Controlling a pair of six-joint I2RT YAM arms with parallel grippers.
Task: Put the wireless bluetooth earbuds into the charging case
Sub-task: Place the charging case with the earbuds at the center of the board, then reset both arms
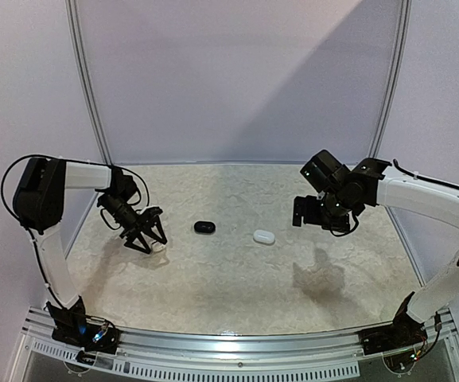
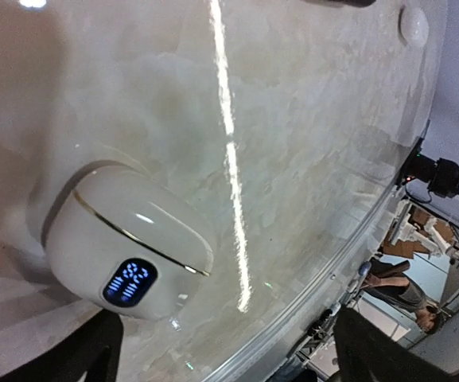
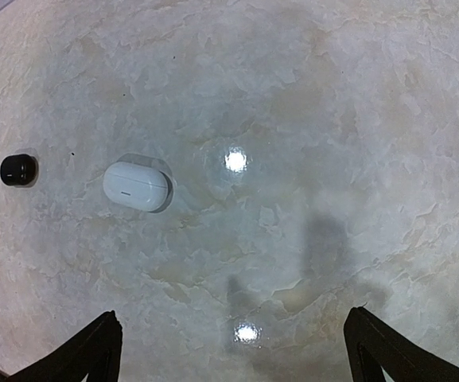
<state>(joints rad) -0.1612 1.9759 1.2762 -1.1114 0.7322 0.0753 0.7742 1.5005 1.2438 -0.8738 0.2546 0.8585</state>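
Observation:
No earbuds show in any view. A closed white case with a lit blue display (image 2: 126,239) lies on the table just ahead of my left gripper (image 2: 229,334), nearer its left finger. That gripper (image 1: 149,240) is open and low over this case (image 1: 159,247). A closed black case (image 1: 204,227) lies mid-table. A second closed white case (image 1: 264,236) lies to its right. My right gripper (image 1: 317,213) is open and empty, raised above the table right of that white case. In the right wrist view the gripper (image 3: 233,338) looks down at the white case (image 3: 136,185) and the black case (image 3: 17,169).
The marbled tabletop (image 1: 237,278) ends at a metal rail (image 1: 237,342) at the near edge. White walls with curved poles close the back and sides. Beyond the table edge, a person and equipment (image 2: 408,286) show in the left wrist view.

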